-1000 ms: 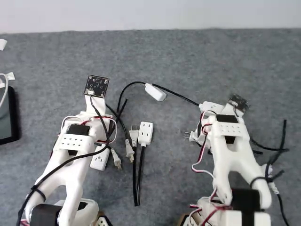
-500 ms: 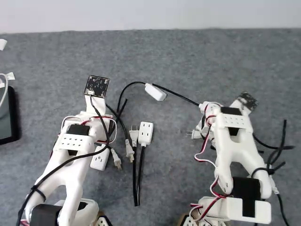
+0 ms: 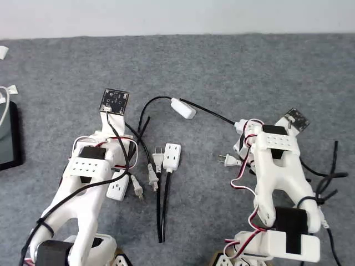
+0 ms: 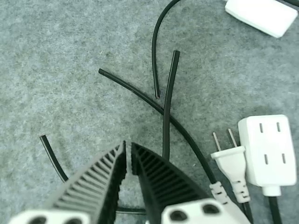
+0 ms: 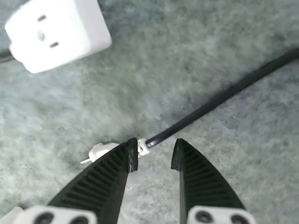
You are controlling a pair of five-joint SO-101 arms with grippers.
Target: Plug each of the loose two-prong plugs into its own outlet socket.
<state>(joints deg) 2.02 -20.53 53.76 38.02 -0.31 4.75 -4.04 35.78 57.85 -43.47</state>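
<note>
— Gripper by gripper, then. How is your right gripper (image 5: 154, 150) set?

— Mine stands open, fingers (image 5: 112, 177) well parted and clamped on nothing, low over the grey desk (image 5: 224, 28). A two-prong plug (image 5: 100, 150) lies just outside one fingertip; whether it touches, I can't tell. Its black cord (image 5: 219, 97) starts in the gap between my fingertips and runs off ahead of the gripper.

— And a socket for it?

— A white outlet socket (image 5: 56, 32) lies farther ahead of that gripper, on the plug's side and apart from the plug.

— Your left gripper (image 4: 128, 148)?

— Fully closed, with the jaws together and nothing held. Just beyond its tips, loose black cord ends (image 4: 170, 93) cross on the desk. Off to one side of the gripper a second plug (image 4: 229, 161) lies just beside a white outlet block (image 4: 268, 151), its prongs bare and not inserted. Another white socket (image 4: 261, 16) lies well ahead, farther out on that same side.
</note>
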